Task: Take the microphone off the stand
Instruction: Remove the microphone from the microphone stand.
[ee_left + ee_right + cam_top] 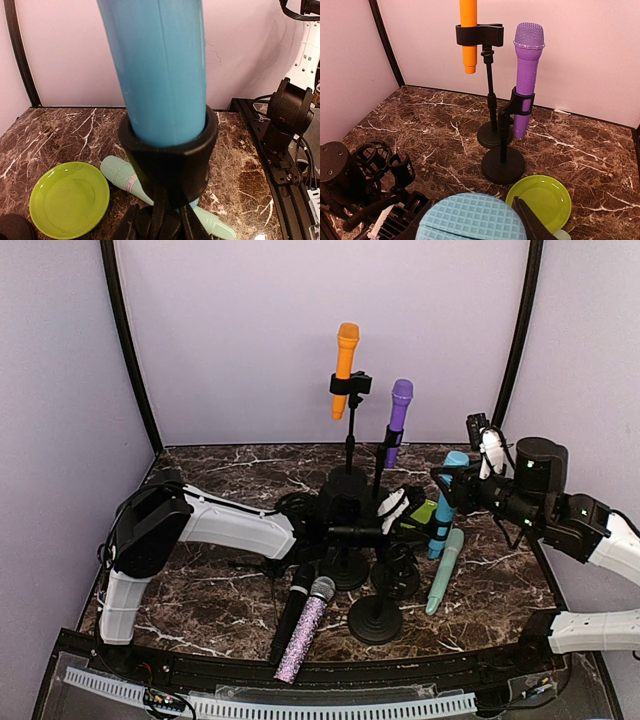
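My right gripper [471, 221] clamps the mesh head of the sky-blue plastic microphone [161, 70] to pull it from the black stand clip [170, 156]; left gripper [400, 510] likely steadies that, closure unclear.

Clustered stands [375, 620] centre; left seemingly open

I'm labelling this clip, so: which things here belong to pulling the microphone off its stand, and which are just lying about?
In the job: blue microphone, black clip stand, right gripper, left gripper.
Lying about: orange microphone, purple microphone, green plate, mint microphone, glittery microphone.
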You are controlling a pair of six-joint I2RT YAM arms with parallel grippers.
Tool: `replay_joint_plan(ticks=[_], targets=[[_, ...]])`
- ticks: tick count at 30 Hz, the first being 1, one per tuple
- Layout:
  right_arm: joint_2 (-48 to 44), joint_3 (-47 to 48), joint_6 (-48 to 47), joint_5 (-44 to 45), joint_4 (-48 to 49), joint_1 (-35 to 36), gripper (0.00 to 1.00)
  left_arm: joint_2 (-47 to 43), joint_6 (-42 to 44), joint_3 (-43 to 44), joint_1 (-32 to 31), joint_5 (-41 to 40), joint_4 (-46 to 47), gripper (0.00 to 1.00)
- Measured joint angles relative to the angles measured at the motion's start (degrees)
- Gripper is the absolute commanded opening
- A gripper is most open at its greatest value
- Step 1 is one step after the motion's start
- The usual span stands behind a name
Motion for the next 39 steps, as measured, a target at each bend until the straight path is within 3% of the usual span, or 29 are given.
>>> replay_joint_plan(ticks=[29, 39], targets=[[-1.6, -0.6, -6.1, -8.7, -0.2, -0.8, 0.25, -0.1, 1.2, -0.1, 0.0, 0.3, -0.2, 0.00], [-0.3, 0.2, -5.5, -7.9, -0.2, -0.8, 0.25, -0.1, 1.3, -0.1, 0.0, 0.6, -0.4, 0.00]])
